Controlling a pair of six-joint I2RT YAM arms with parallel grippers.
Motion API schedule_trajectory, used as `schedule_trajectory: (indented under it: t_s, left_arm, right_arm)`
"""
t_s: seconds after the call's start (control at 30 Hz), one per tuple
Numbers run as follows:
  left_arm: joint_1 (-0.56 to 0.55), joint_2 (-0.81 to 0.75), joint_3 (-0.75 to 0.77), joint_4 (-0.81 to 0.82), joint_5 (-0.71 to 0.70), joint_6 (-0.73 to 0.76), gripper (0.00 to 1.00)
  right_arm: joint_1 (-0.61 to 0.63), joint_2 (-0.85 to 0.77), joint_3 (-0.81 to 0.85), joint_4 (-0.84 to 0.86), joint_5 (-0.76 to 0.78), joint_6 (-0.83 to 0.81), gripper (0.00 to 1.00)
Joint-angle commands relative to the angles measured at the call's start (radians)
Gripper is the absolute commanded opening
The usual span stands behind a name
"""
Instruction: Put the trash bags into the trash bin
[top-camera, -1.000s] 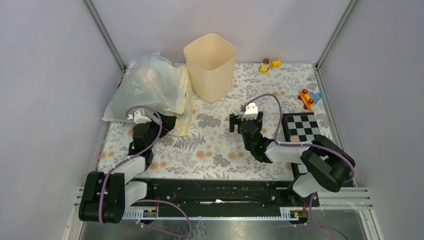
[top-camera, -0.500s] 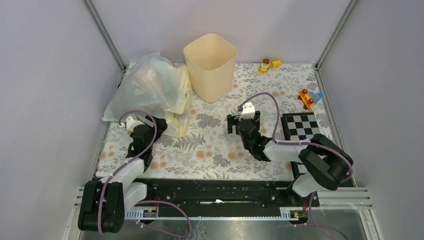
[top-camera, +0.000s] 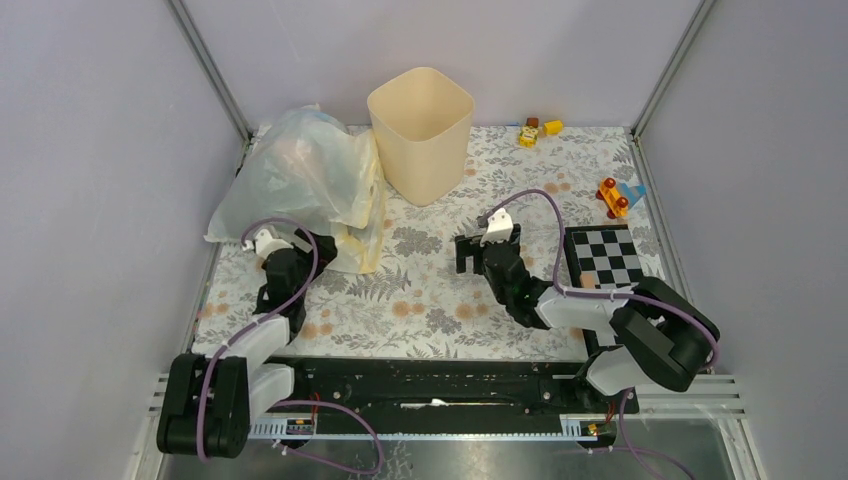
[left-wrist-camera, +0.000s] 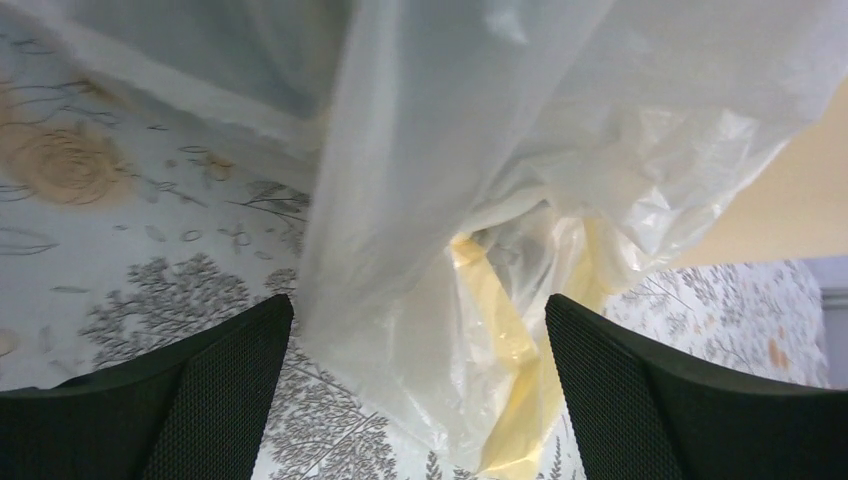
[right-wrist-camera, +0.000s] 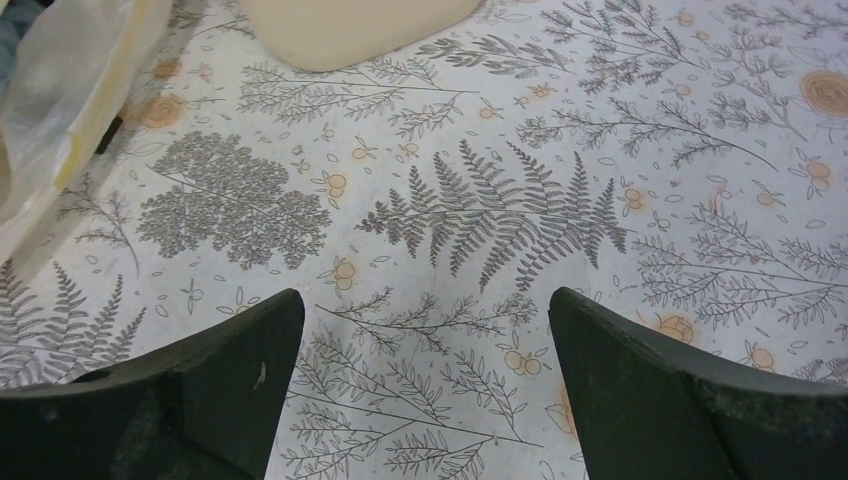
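Left gripper (left-wrist-camera: 418, 300) nudges left, right gripper (right-wrist-camera: 426, 295) eases back; both jaws wide, gripping nothing. Whitish bag (left-wrist-camera: 420, 150) sits between left jaws; it is ungripped, bin (top-camera: 420, 130) looks unfilled: grasp yet to come.

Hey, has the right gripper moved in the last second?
Yes, slightly: the right gripper has slid toward the near edge and a bit left, farther from the trash bin.

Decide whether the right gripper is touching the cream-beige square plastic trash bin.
Apart. In the right wrist view, the open right gripper frames bare floral tablecloth, and the cream-beige plastic trash bin stands well ahead of its fingertips.
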Motion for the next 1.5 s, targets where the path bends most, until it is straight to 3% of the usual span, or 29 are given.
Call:
schedule_trajectory:
  t_s: [0.0,0.13,0.23,0.4,0.67,1.0,1.23,1.37,1.47]
  left_arm:
    - [0.001,0.109,-0.027,0.284,0.155,0.02,0.99]
    - [0.002,0.205,0.061,0.195,0.208,0.033,0.98]
    - [0.002,0.213,0.063,0.196,0.208,0.027,0.98]
    - [0.002,0.194,0.052,0.204,0.212,0.028,0.98]
    - [0.002,0.164,0.049,0.201,0.247,0.058,0.95]
    - [0.002,0.167,0.051,0.195,0.255,0.059,0.95]
    - [0.002,0.174,0.054,0.194,0.259,0.06,0.95]
    - [0.002,0.172,0.055,0.193,0.259,0.059,0.95]
    - [0.001,0.174,0.055,0.193,0.262,0.059,0.95]
  right_arm:
    - [0.004,-0.051,0.068,0.009,-0.065,-0.027,1.0]
    - [0.004,-0.056,0.283,-0.215,-0.032,0.046,1.0]
    - [0.0,-0.013,0.479,-0.417,0.103,0.155,1.0]
    - [-0.03,0.068,0.709,-0.536,0.117,0.259,1.0]
    - [-0.085,0.334,1.258,-0.988,0.221,0.505,1.0]
    - [-0.193,0.531,1.479,-1.111,0.059,0.683,1.0]
    - [-0.207,0.627,1.565,-1.16,-0.047,0.613,0.99]
    - [-0.206,0.521,1.421,-1.109,-0.02,0.601,0.82]
    - [-0.207,0.409,1.295,-1.033,-0.011,0.563,0.45]
